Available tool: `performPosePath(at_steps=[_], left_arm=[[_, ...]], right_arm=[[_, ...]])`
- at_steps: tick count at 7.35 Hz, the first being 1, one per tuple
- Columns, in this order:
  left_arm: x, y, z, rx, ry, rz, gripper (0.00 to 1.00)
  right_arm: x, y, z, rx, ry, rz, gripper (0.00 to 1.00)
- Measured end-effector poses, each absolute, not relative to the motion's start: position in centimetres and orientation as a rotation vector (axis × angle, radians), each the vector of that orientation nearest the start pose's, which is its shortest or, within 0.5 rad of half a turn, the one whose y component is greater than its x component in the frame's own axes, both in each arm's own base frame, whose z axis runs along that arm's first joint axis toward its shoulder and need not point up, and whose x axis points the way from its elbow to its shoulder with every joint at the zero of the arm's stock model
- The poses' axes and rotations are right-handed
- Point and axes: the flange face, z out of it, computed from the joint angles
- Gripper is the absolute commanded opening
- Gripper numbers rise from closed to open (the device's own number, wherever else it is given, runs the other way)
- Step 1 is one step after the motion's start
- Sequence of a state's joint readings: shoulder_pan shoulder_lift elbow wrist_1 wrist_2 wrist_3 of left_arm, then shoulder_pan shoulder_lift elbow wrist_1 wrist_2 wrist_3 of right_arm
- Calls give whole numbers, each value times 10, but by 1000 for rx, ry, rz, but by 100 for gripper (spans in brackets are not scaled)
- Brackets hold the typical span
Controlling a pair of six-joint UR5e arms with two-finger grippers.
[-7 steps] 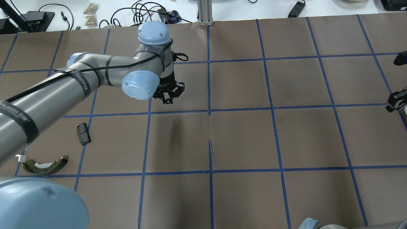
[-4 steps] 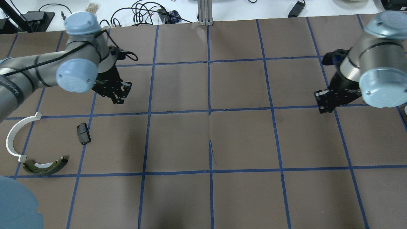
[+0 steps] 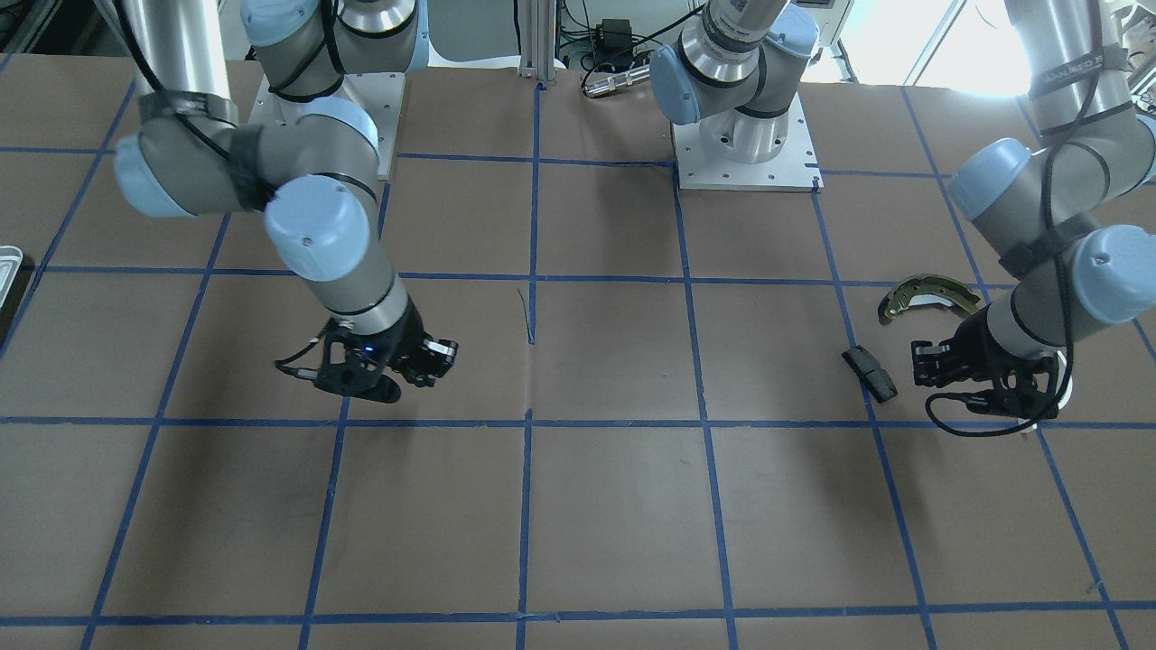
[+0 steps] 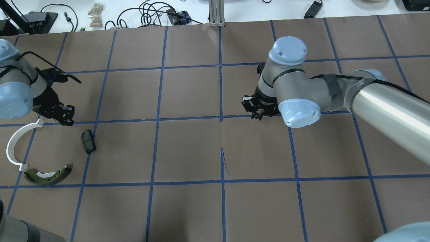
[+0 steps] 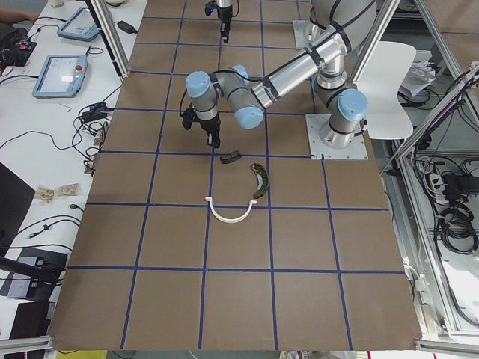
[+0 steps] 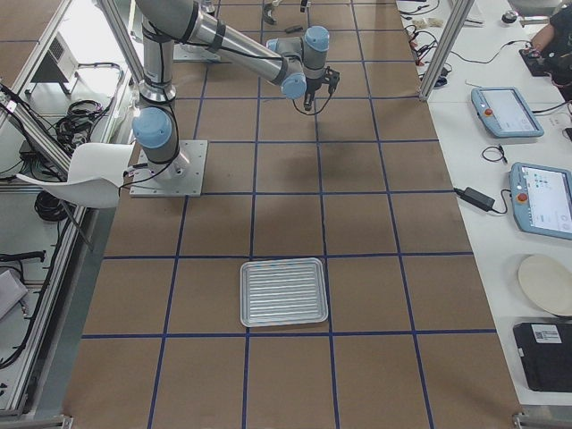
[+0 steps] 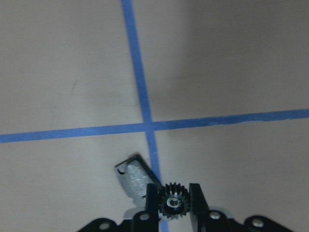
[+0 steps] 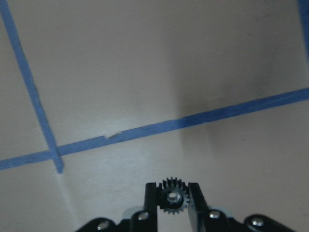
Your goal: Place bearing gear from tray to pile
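Note:
My left gripper (image 4: 66,117) is shut on a small black bearing gear (image 7: 175,203). It hangs just above the pile: a white plastic arc (image 4: 13,144), a black block (image 4: 88,141) and an olive brake shoe (image 4: 48,175). The left wrist view shows the black block right below the gear. My right gripper (image 4: 255,111) is over the table's middle, shut on a second black gear (image 8: 172,195). The silvery tray (image 6: 283,292) lies far off at the table's right end, with nothing showing in it.
Brown paper with a blue tape grid (image 4: 221,119) covers the table. Cables, a power brick and tablets lie on the white bench beyond the far edge (image 4: 151,13). The arms' base plates (image 3: 745,144) stand at the robot's side.
My left arm has swung from the table's middle out to the left, over the pile. My right arm has come in from the right edge to the middle.

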State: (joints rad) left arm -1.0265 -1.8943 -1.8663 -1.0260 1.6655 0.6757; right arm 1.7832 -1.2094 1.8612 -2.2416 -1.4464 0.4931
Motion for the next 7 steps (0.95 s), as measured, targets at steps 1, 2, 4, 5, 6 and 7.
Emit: performPosePath(at_steps=[1,2,4,5,6,7], left_arm=[[198,-521,218,246,3084,145,59],[207,-516,207,266,3078,130,91],[214,-516,203,274,3073,106,100],[214,-521,214,276,3066,74,100],[203,-529,232,296,3060,46,100],[179,-541,251,326,3055,30,100]], right_arm=[[298,-517,218,476,2972,30,20],[318,-514,217,504,2962,23,22],[332,-514,212,516,2951,36,95],[334,-514,210,517,2947,43,100],[334,-514,209,517,2948,45,100],[330,-517,212,515,2947,40,100]])
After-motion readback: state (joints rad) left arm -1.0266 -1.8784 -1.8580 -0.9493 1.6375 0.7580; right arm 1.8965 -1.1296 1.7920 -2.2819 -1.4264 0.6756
